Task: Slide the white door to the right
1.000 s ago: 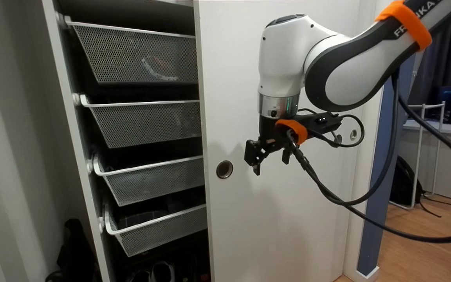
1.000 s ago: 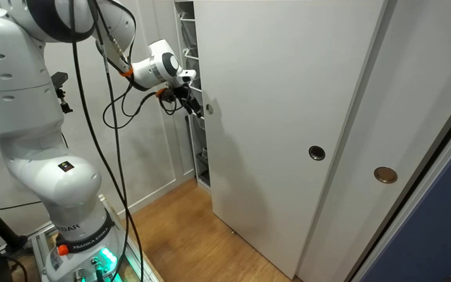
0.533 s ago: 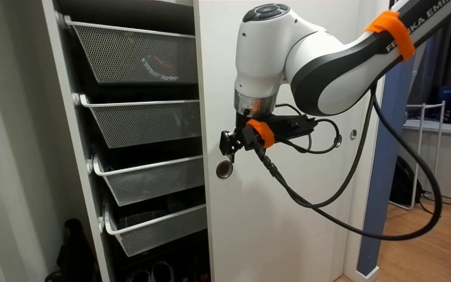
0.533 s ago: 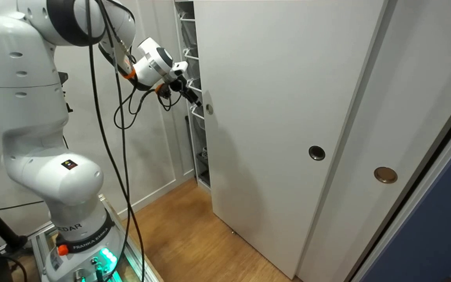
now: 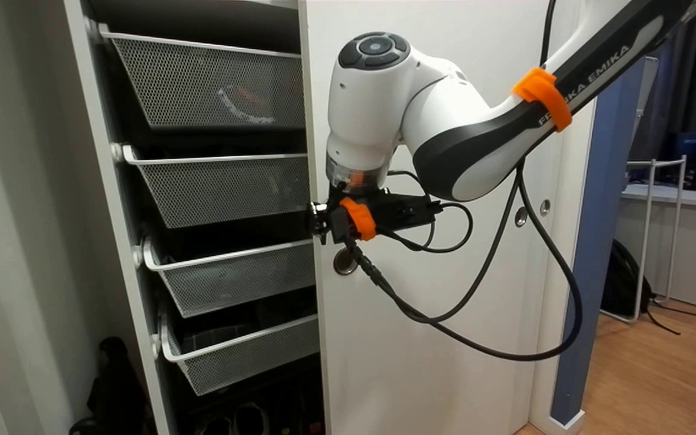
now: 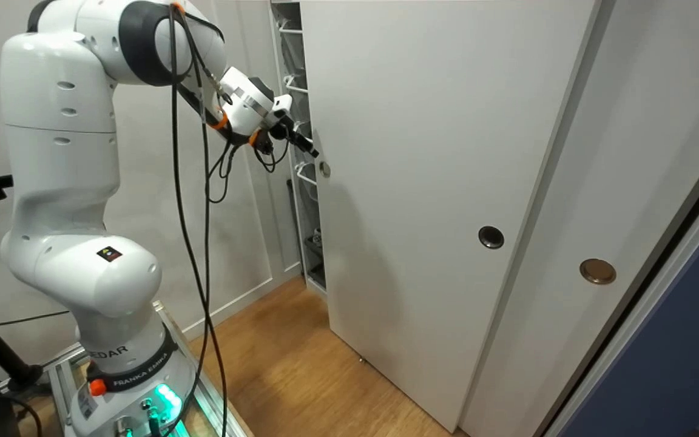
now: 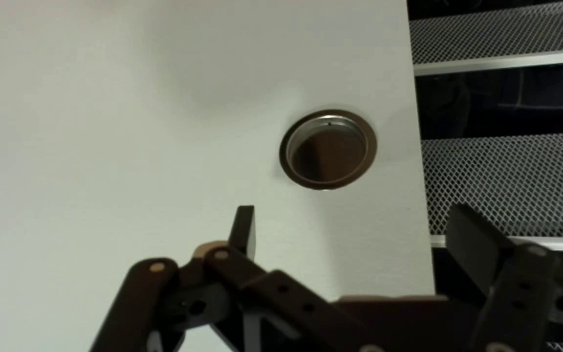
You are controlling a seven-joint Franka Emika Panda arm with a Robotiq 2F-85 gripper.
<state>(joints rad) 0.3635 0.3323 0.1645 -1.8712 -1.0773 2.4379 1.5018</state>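
Observation:
The white door [image 5: 432, 356] is a tall plain panel, also in an exterior view [image 6: 422, 152] and the wrist view [image 7: 115, 146]. It stands upright with wire-mesh drawers exposed beside its free edge. Its round recessed pull [image 7: 329, 149] near that edge lies ahead of the fingers in the wrist view. A second pull [image 6: 491, 237] sits near its other edge. My gripper [image 7: 352, 222] is open and empty. One finger appears over the door face, the other past its edge, before the drawers. The gripper also shows in both exterior views [image 5: 322, 226] [image 6: 313, 152]. I cannot tell whether the fingers touch the door.
Wire-mesh drawers [image 5: 227, 193] in a white frame fill the opening beside the door. Another white panel [image 6: 641, 152] with one round pull stands beyond the door's far edge. A blue wall [image 5: 589, 260] follows. Cables hang in loops from the arm.
My gripper has moved leftward across the door face to its free edge, in an exterior view, above the pull, and the wrist has tilted. The door has not visibly moved.

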